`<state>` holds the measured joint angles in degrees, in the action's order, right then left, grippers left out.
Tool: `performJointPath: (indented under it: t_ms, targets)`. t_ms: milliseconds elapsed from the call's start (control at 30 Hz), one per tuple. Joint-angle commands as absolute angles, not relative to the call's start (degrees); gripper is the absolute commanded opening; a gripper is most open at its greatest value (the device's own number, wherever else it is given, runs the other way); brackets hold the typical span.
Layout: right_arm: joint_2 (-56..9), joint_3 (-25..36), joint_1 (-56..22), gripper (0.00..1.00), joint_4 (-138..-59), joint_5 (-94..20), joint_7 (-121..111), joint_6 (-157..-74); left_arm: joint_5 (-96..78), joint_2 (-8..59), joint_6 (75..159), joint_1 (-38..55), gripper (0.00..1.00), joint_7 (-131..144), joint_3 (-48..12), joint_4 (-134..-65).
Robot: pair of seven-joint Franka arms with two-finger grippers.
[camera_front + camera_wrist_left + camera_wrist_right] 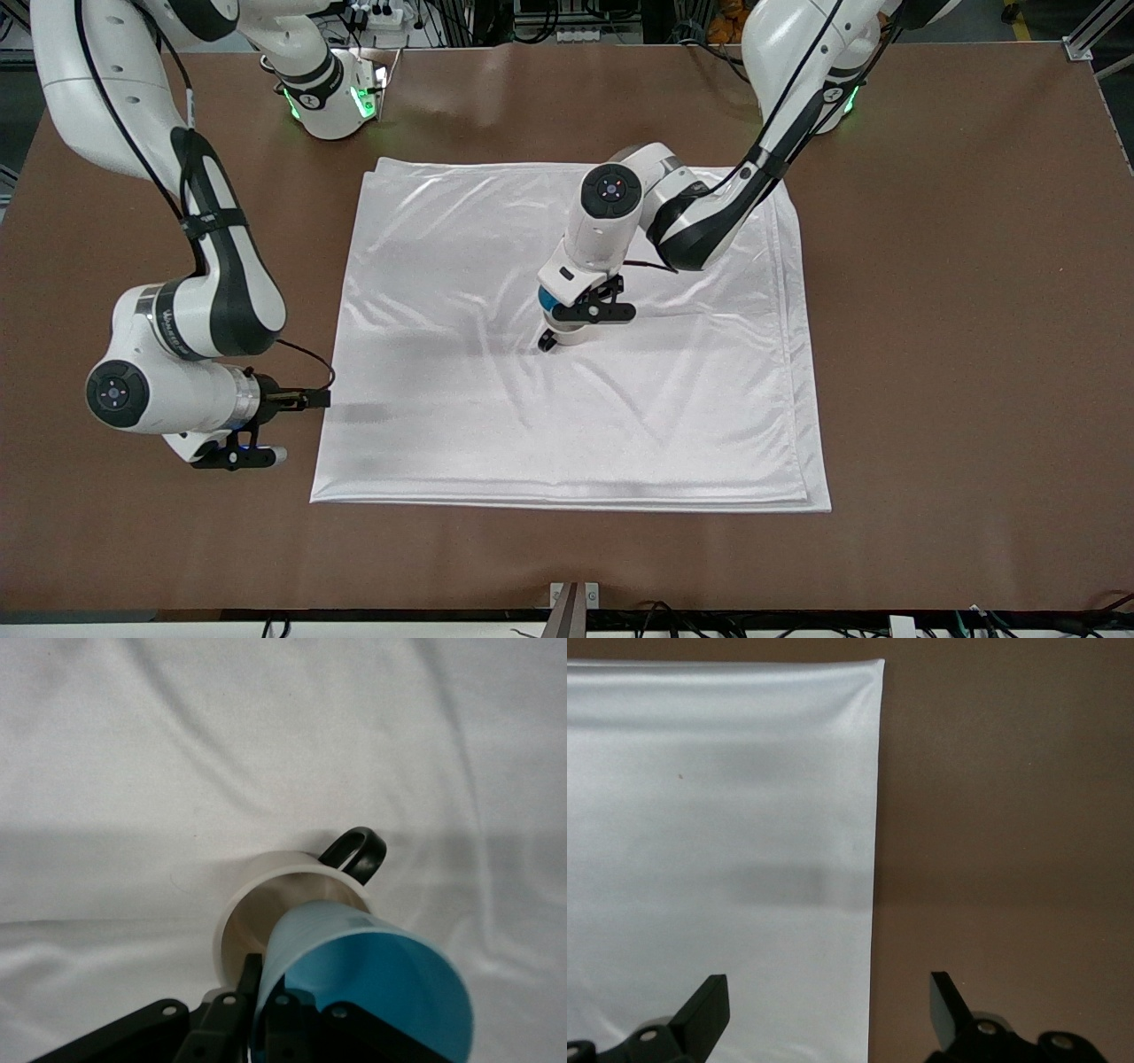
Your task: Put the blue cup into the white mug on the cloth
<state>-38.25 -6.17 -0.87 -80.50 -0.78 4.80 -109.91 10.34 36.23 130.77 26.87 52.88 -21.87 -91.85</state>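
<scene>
— Two hands, one busy: which is holding what?

— My left hand (257, 1028) is clamped on the rim of the blue cup (372, 988), over the middle of the cloth (576, 354). My right hand (828, 1010) is moving with its fingers wide over the cloth's edge at the right arm's end of the desk (930, 310), holding nothing.

— Where is the cup relative to the mug?

— The cup is tilted, its open mouth toward my wrist camera and its base at the mouth of the mug (292, 904). The mug stands upright on the cloth, black handle (356, 850) turned away from my fingers. I cannot tell whether the cup's base is past the rim yet.

— What could go wrong?

— I judge the tilt to be the main risk. If I let go now, the cup may catch on the rim and topple out. Pressing down off-centre could tip the mug, or slide it, since the satin looks slippery. My fingers could also knock the rim as they open.
</scene>
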Motion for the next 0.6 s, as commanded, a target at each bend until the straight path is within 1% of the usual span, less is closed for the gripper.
performJointPath:
  t_ms: [0,133,233,333,433,567]
  targets:
    - [-26.47,-6.42,-0.53,1.0,-98.32,-0.18,5.8,-118.1,12.39,37.62,131.83,28.39,1.0,55.89,-20.83,-90.26]
    - [-19.44,-6.33,-0.44,1.0,-112.2,-0.18,5.71,-128.91,12.39,37.44,132.01,29.26,1.0,57.48,-19.78,-90.26]
    - [-16.0,-6.33,-0.26,1.0,-118.55,-0.18,5.71,-133.76,12.48,37.09,132.01,29.27,1.0,57.48,-19.69,-90.26]
    - [-14.51,-6.42,-0.09,1.0,-119.27,-0.18,5.71,-132.81,12.74,35.87,131.92,28.74,1.0,57.39,-19.69,-90.26]
    - [-12.93,-6.33,-0.09,1.0,-118.57,-0.18,5.71,-129.21,12.74,33.93,131.75,28.04,1.0,57.3,-19.51,-90.26]
    - [-9.5,-6.33,-0.18,1.0,-117.6,-0.18,5.8,-123.59,12.83,29.28,130.0,27.6,1.0,57.39,-17.93,-90.35]
